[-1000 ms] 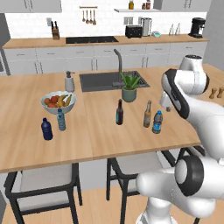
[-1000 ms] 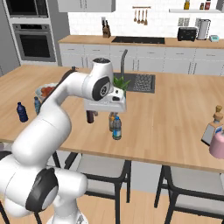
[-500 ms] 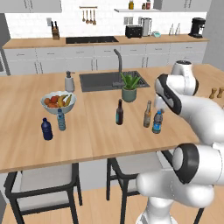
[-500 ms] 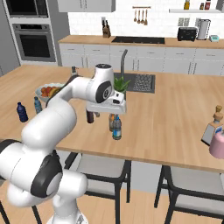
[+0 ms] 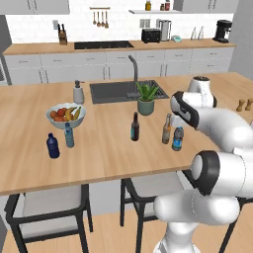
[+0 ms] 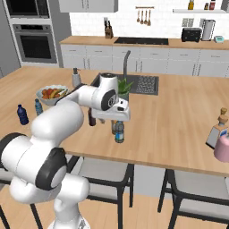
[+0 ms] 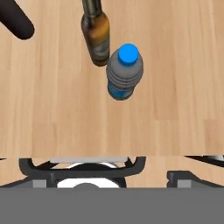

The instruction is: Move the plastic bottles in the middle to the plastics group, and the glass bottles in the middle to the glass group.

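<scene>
A wooden kitchen island (image 5: 104,148) is carrying the work. Near its front edge a small greyish water bottle (image 7: 124,72) with a blue cap and blue label band is standing upright, just beside an amber bottle (image 7: 97,35); a near-black bottle (image 5: 135,127) is standing apart to their left. The white arm is bending over this pair, its gripper (image 6: 117,117) hanging above them with jaws spread wide, holding nothing. The fingertips are proving hard to make out.
</scene>
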Controlling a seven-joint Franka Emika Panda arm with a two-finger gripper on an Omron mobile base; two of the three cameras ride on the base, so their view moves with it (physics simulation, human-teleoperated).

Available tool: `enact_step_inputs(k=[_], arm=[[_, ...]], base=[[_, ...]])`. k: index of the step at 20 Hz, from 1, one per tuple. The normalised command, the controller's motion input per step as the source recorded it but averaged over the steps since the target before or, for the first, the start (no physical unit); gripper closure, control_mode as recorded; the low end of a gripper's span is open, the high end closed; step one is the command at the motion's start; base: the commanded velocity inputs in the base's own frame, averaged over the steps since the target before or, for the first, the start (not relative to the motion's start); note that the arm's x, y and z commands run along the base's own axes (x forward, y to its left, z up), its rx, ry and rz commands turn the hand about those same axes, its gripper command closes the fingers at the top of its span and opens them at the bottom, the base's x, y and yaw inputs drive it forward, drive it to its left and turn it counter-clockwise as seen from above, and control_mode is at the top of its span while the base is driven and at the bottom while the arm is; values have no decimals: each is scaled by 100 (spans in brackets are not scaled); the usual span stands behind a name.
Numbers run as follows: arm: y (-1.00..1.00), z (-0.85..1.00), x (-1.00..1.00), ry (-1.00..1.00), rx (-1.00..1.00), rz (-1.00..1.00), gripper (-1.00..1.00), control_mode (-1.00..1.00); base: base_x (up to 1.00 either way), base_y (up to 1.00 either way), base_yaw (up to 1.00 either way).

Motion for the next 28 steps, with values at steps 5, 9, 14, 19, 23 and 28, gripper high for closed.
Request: enact_step_inputs(k=[5,9,14,19,23,28], arm=[[-3,-6,34,0,0,0,-100,-100],[-2,-9,29,0,0,0,-100,-100],[-3,-18,24,0,0,0,-100,-100],[-5,-24,21,0,0,0,-100,-100],[-11,-20,22,0,0,1,-100,-100],[-12,-20,21,0,0,5,-100,-100]], base=[[0,0,0],[0,0,0],[0,0,0],[0,0,0],[0,0,0],[0,0,0]])
